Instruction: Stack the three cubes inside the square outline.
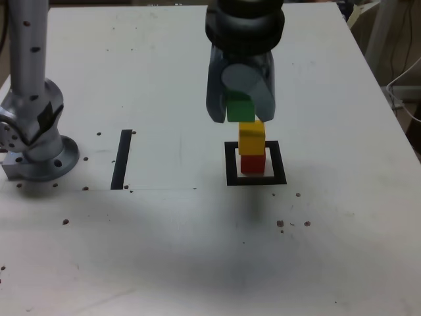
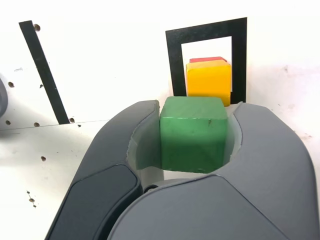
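Final placement in hand: fingers [image 2: 142,145] pinching the green cube [image 2: 193,134], upper centre of the exterior view, near the yellow cube [image 1: 252,139] stacked on the red cube [image 1: 252,164] within the square outline [image 1: 279,162]; alignment, lowering and release should follow.

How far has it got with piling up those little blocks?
Mostly there. The red cube sits inside the square outline, with the yellow cube on top. The green cube is held in the gripper. What's left is setting it on the yellow one and letting go.
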You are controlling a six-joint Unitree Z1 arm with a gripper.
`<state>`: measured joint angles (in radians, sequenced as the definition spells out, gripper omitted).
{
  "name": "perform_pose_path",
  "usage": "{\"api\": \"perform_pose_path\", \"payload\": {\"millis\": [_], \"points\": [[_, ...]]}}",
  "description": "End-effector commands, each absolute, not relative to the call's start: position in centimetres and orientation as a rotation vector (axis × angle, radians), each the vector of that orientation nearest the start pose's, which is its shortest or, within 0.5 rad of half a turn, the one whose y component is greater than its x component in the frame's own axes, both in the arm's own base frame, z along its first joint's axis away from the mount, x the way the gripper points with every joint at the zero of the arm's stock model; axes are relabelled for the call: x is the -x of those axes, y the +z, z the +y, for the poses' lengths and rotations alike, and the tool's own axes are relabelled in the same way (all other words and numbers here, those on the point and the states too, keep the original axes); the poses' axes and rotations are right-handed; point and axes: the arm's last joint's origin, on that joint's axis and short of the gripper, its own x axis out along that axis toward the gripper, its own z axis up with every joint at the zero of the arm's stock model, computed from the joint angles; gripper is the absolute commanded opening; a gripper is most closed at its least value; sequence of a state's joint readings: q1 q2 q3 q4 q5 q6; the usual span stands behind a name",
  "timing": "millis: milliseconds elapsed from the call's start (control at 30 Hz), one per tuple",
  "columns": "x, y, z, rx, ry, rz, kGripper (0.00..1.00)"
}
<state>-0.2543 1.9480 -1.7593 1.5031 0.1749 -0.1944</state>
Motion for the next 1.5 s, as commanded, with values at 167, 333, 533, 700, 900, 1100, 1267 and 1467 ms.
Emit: {"api": "perform_pose_path", "payload": {"millis": [167, 333, 533, 700, 900, 1100, 1267, 1467], "points": [[-34.5, 31.6, -7.9, -0.218, 0.122, 1.656, 0.26], [-35.0, 30.9, -7.5, -0.212, 0.135, 1.673, 0.26], [-35.3, 30.6, -7.0, -0.206, 0.143, 1.680, 0.26], [-35.5, 30.4, -6.6, -0.203, 0.146, 1.686, 0.26], [-35.7, 29.9, -6.3, -0.200, 0.144, 1.697, 0.28], [-35.8, 29.8, -6.2, -0.197, 0.143, 1.697, 0.31], [-35.8, 29.6, -6.2, -0.194, 0.139, 1.699, 0.32], [-35.9, 29.4, -6.3, -0.191, 0.137, 1.701, 0.40]]}}
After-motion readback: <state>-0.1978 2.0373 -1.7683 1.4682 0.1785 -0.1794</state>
